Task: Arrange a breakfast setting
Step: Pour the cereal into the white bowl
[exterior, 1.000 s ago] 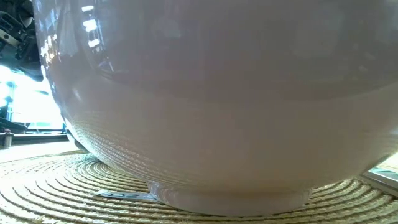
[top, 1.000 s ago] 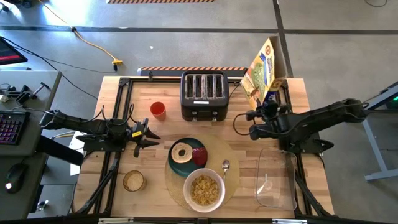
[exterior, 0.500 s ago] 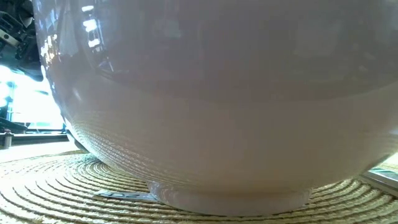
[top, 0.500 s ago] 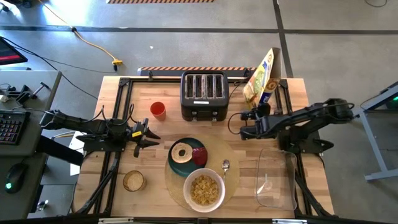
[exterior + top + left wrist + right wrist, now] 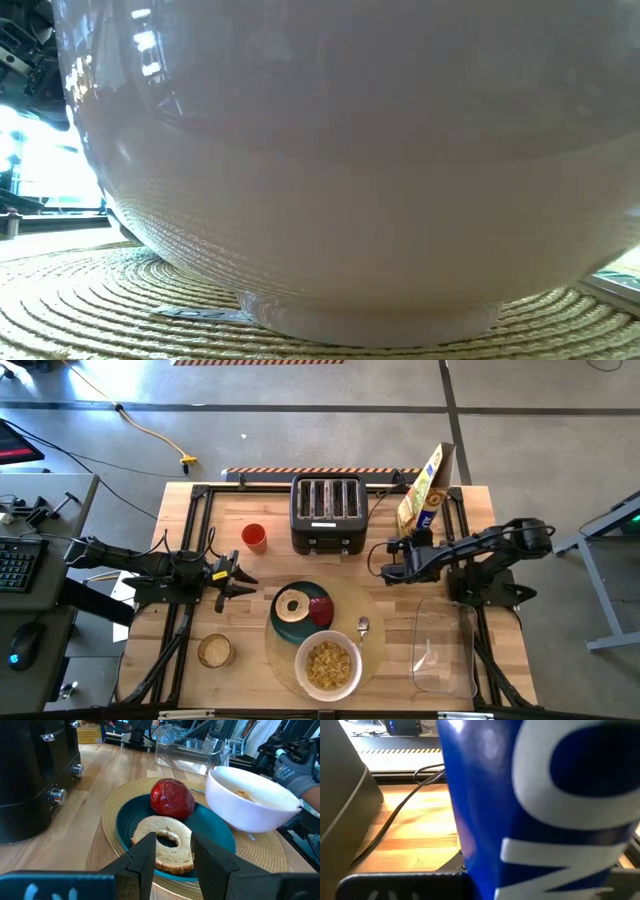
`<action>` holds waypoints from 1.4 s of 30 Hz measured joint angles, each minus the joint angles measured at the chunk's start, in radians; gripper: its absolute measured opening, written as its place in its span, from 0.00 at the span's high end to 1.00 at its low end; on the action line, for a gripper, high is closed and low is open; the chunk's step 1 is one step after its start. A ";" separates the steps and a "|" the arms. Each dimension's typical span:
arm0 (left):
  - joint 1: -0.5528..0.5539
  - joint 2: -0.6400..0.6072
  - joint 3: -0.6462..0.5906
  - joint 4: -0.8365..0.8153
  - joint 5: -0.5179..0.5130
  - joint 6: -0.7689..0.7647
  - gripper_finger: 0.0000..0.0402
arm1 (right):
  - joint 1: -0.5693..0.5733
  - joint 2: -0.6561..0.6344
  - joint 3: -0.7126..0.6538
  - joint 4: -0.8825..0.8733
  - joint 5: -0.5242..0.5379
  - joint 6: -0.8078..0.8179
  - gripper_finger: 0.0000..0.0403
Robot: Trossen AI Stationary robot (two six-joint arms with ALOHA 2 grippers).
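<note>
high view: the right gripper (image 5: pixel 412 542), fingers pinched on a tall cereal box (image 5: pixel 424 490) at the back right, could tip it onto the toaster (image 5: pixel 327 512). the left gripper (image 5: pixel 232 576) waits open beside the placemat (image 5: pixel 375 622), where the plate (image 5: pixel 323 597), bagel (image 5: pixel 293 606), bowl (image 5: pixel 328 665) and spoon (image 5: pixel 362 627) sit. a clear bin (image 5: pixel 445 650) lies nearby.

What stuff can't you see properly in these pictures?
- Low view: the white bowl fills the picture and hides nearly everything but a strip of placemat.
- Right wrist view: the cereal box blocks the picture, so what lies behind it is hidden.
- High view: the spoon is too small for detail.
- Left wrist view: the bowl's wall hides most of its contents.
</note>
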 joint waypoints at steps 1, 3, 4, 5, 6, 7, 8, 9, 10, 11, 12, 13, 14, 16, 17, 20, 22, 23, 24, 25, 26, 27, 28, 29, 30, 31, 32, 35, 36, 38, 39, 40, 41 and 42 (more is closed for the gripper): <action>0.000 0.000 0.000 0.000 0.000 0.000 0.72 | -0.002 0.005 0.000 0.004 -0.001 0.000 0.85; 0.000 0.000 0.000 0.000 0.000 0.000 0.72 | -0.002 0.011 0.000 0.009 -0.007 0.000 0.85; 0.000 0.000 0.000 0.000 0.000 0.000 0.72 | -0.002 0.013 0.000 0.009 -0.011 0.000 0.85; 0.000 0.000 0.000 0.000 0.000 0.000 0.72 | -0.002 0.013 0.001 0.009 -0.016 0.000 0.85; 0.000 0.000 0.000 0.000 0.000 0.000 0.72 | -0.002 0.013 0.002 0.009 -0.019 0.000 0.85; 0.000 0.000 0.000 0.000 0.000 0.000 0.72 | -0.002 0.013 0.002 0.009 -0.023 0.000 0.85; 0.000 0.000 0.000 0.000 0.000 0.000 0.72 | -0.002 0.013 0.002 0.009 -0.028 0.000 0.85; 0.000 0.000 0.000 0.000 0.000 0.000 0.72 | -0.002 0.013 0.002 0.008 -0.033 0.000 0.85; 0.000 0.000 0.000 0.000 0.000 0.000 0.72 | -0.002 0.013 0.002 0.008 -0.039 0.000 0.85; 0.000 0.000 0.000 0.000 0.000 0.000 0.72 | -0.001 0.013 0.002 0.008 -0.043 -0.001 0.85; 0.000 0.000 0.000 0.000 0.000 0.000 0.72 | -0.001 0.013 0.002 0.009 -0.049 -0.002 0.85; 0.000 0.000 0.000 0.000 0.000 0.000 0.72 | -0.002 0.013 0.002 0.009 -0.058 -0.003 0.84; 0.000 0.000 0.000 0.000 0.000 0.000 0.72 | -0.002 0.013 0.002 0.009 -0.067 -0.003 0.83; 0.000 0.000 0.000 0.000 0.000 0.000 0.72 | -0.001 0.013 0.002 0.011 -0.087 0.000 0.80; 0.000 0.000 0.000 0.000 0.000 0.000 0.72 | -0.002 0.013 0.002 0.012 -0.096 0.000 0.78; 0.000 0.000 0.000 0.000 0.000 0.000 0.72 | -0.001 0.013 0.002 0.012 -0.113 0.000 0.73; 0.000 0.000 0.000 0.000 0.000 0.000 0.72 | -0.002 0.013 0.001 0.012 -0.124 0.000 0.69; 0.000 0.000 0.000 0.000 0.000 0.000 0.72 | -0.002 0.013 0.001 0.012 -0.132 0.000 0.67; 0.000 0.000 0.000 0.000 0.000 0.000 0.72 | -0.002 0.013 0.000 0.013 -0.141 0.000 0.65; 0.000 0.000 0.000 0.000 0.000 0.000 0.72 | -0.002 0.013 0.000 0.013 -0.147 0.001 0.63; 0.000 0.000 0.000 0.000 0.000 0.000 0.72 | -0.002 0.013 0.000 0.012 -0.153 0.000 0.61; 0.000 0.000 0.000 0.000 0.000 0.000 0.72 | -0.002 0.013 0.000 0.012 -0.156 0.001 0.59; 0.000 0.000 0.000 0.000 0.000 0.000 0.72 | -0.002 0.013 0.000 0.012 -0.156 0.000 0.57; 0.000 0.000 0.000 0.000 0.000 0.000 0.72 | -0.002 0.013 0.000 0.012 -0.155 0.000 0.55; 0.000 0.000 0.000 0.000 0.000 0.000 0.72 | -0.002 0.013 0.000 0.012 -0.155 0.000 0.53; 0.000 0.000 0.000 0.000 0.000 0.000 0.72 | -0.001 0.013 0.000 0.012 -0.155 0.000 0.51; 0.000 0.000 0.000 0.000 0.000 0.000 0.72 | 0.001 0.013 0.000 0.013 -0.155 0.000 0.49; 0.000 0.000 0.000 0.000 0.000 0.000 0.72 | 0.007 0.013 0.000 0.017 -0.160 0.000 0.43; 0.000 0.000 0.000 0.000 0.000 0.000 0.72 | 0.010 0.013 0.000 0.019 -0.162 0.001 0.41; 0.000 0.000 0.000 0.000 0.000 0.000 0.72 | 0.019 0.013 0.000 0.018 -0.162 0.001 0.37; 0.000 0.000 0.000 0.000 0.000 0.000 0.72 | 0.024 0.013 0.000 0.018 -0.162 0.003 0.35; 0.000 0.000 0.000 0.000 0.000 0.000 0.72 | 0.029 0.013 0.000 0.018 -0.163 0.011 0.33; 0.000 0.000 0.000 0.000 0.000 0.000 0.72 | 0.034 0.013 0.000 0.018 -0.163 0.018 0.32; 0.000 0.000 0.000 0.000 0.000 0.000 0.72 | 0.039 0.013 0.000 0.017 -0.164 0.023 0.30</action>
